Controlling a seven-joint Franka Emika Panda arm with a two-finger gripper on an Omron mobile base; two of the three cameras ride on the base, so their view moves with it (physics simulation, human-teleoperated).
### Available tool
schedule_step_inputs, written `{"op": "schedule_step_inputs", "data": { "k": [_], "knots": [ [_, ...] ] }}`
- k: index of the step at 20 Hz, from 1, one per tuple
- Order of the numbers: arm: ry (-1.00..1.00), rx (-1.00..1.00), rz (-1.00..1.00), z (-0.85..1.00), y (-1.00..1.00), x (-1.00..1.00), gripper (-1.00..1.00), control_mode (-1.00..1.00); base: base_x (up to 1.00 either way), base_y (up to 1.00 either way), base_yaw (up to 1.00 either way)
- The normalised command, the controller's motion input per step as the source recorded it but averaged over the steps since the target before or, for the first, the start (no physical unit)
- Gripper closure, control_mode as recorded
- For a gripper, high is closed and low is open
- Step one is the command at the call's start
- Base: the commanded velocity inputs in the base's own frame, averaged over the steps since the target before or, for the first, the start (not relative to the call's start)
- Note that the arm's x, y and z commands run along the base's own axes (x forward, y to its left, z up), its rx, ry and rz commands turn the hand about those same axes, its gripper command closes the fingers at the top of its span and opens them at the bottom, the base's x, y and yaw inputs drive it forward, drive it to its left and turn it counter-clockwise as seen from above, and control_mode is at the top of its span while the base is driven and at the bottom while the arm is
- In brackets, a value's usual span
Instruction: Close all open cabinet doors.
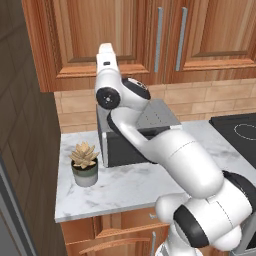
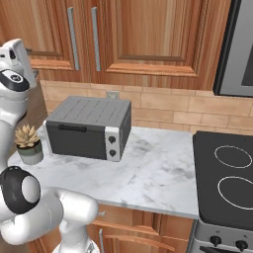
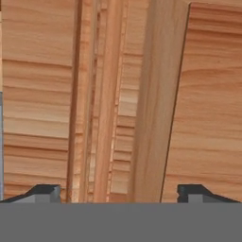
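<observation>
Two reddish-brown cabinet doors hang above the counter, the left door [image 1: 95, 30] and the right door [image 1: 220, 30], their silver bar handles [image 1: 160, 32] side by side. The same pair appears as left door [image 2: 49, 29] and right door [image 2: 158, 34]. My arm reaches up and its hand [image 1: 106, 54] sits against the lower part of the left door. In the hand view my gripper [image 3: 120, 194] is open, fingertips [image 3: 47, 191] wide apart, right up against the wooden door frame [image 3: 151, 104]. From here I cannot tell whether the left door lies fully flush.
A grey toaster oven [image 2: 89, 128] stands on the marble counter [image 1: 125, 185] under the cabinets, partly behind my arm. A potted succulent [image 1: 85, 162] sits at the counter's left end. The black cooktop [image 2: 227, 183] lies to the right, and a dark wall [image 1: 20, 125] closes the left.
</observation>
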Motion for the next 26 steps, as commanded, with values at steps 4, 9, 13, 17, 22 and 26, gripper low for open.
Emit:
{"op": "schedule_step_inputs", "data": {
  "k": [4, 9, 13, 17, 22, 26],
  "knots": [
    [0.0, 0.0, -0.02, -0.11, -0.05, -0.64, -1.0, -1.0, 0.0, 0.0, 0.0],
    [-0.04, 0.01, 0.0, -0.03, 0.0, -0.82, -1.0, -1.0, 0.0, 0.0, 0.0],
    [-0.09, 0.04, 0.0, 0.0, 0.0, -0.99, -1.0, -1.0, 0.0, 0.0, 0.0],
    [-0.12, 0.08, -0.05, -0.06, -0.02, -1.0, -1.0, -1.0, 0.0, 0.0, 0.0],
    [-0.15, 0.16, -0.08, -0.09, -0.28, -1.0, -1.0, -1.0, 0.0, 0.0, 0.0],
    [-0.14, 0.2, 0.0, -0.1, -0.75, -1.0, -1.0, -1.0, 0.0, 0.0, 0.0]
  ]
}}
